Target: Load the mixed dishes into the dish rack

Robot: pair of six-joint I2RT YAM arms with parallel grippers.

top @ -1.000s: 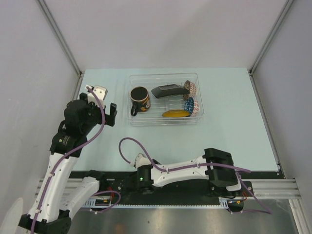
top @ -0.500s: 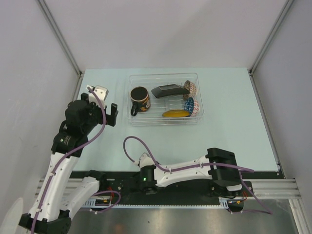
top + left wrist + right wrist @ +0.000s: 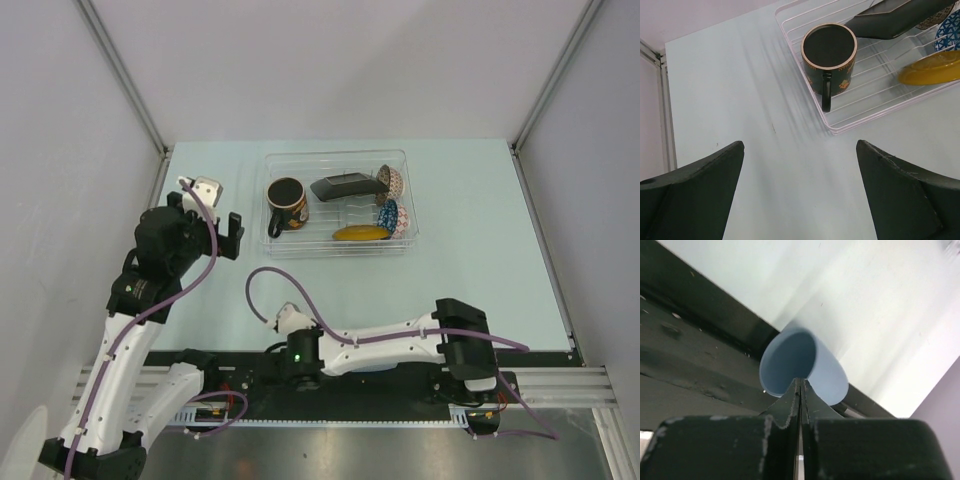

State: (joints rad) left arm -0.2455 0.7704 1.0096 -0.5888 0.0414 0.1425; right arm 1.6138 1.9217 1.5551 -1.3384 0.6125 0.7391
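Observation:
The small light-blue cup [image 3: 805, 365] lies tilted over the table's dark near edge, and my right gripper [image 3: 800, 382] is shut on its rim, one finger inside and one outside. From above, that gripper [image 3: 287, 322] sits low at the near edge and hides the cup. The dish rack [image 3: 335, 156] holds the dark mug [image 3: 287, 203], black square plate [image 3: 345, 186], cream-pink bowl [image 3: 390, 180], blue bowl [image 3: 392, 215] and yellow saucer [image 3: 361, 233]. My left gripper [image 3: 207, 216] hovers open left of the rack, with nothing between its fingers [image 3: 705, 190]. Ahead of it stands the mug [image 3: 829, 57].
A black rail [image 3: 380, 385] and the arm bases line the near edge. Grey walls and metal posts [image 3: 125, 75] close in the sides and back of the pale table [image 3: 480, 270]. The right arm [image 3: 400, 345] lies across the front.
My right gripper has closed onto the cup's rim, and its arm has shifted slightly right along the near edge. The left arm has barely moved.

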